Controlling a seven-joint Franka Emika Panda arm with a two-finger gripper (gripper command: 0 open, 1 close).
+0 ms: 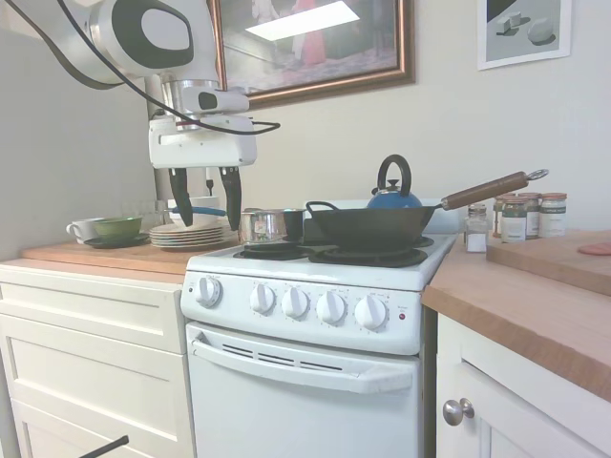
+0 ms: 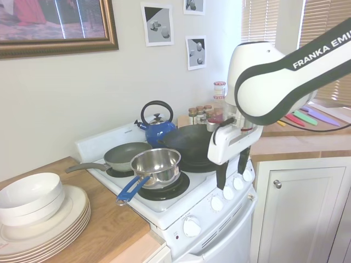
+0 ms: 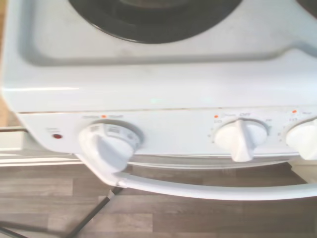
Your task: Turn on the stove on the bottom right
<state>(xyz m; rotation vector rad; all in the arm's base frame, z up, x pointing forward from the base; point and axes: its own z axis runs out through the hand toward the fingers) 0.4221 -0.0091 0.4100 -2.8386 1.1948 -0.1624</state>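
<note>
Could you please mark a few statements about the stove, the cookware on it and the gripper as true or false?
1. The gripper is clamped on a knob. False: it hangs open above the knob row, touching none.
2. A blue kettle sits at the back of the stove. True.
3. The steel saucepan has a red handle. False: the handle is blue.
4. Five knobs line the stove's front. True.
5. The oven door is open. False: it is closed.

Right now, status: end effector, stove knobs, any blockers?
End effector open, empty, hanging above the stove front edge. No knob touched yet. Wok and saucepan sit on burners, clear of the knob row.
</note>
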